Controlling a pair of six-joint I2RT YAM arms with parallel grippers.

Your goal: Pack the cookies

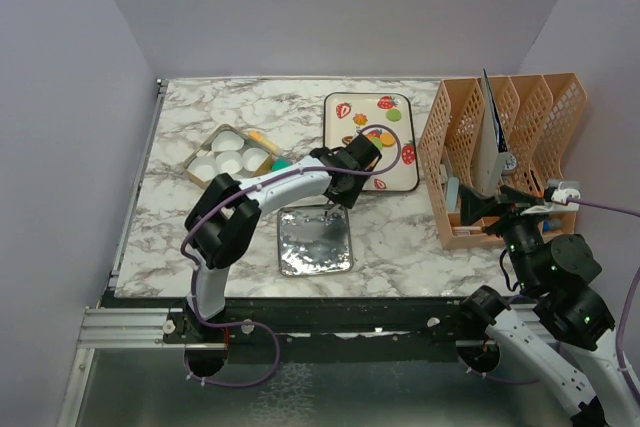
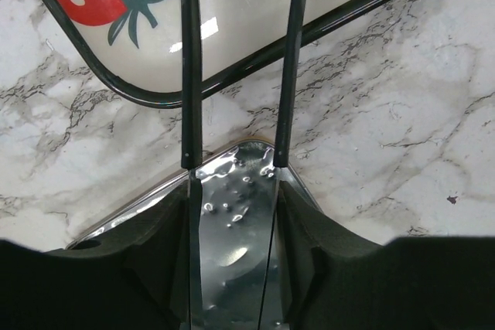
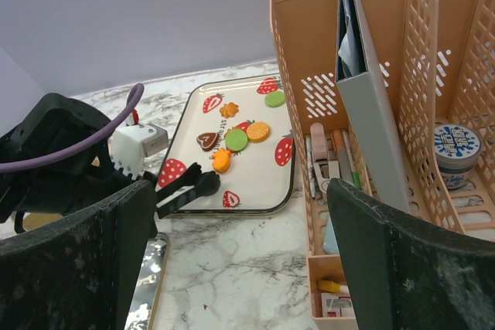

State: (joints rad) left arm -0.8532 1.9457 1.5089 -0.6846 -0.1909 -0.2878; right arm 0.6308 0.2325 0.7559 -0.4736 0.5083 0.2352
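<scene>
Left hand (image 3: 203, 184) holds black tongs at the white tray (image 3: 186, 121) near cookies (image 3: 236, 138)

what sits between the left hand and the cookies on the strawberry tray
Black tongs: in the right wrist view, the left hand hovers over the tray, and the tongs it holds reach from its fingertips toward the nearest cookies.

— Any writing to read here?

— Hardly. The white tray (image 3: 263, 183) carries a small word among its strawberry prints, too tiny to make out. The round tin (image 3: 456, 147) in the orange organizer (image 3: 433, 75) on the right has a blue printed lid, blurred.

— Numbers, brands?

— None legible anywhere.
</scene>
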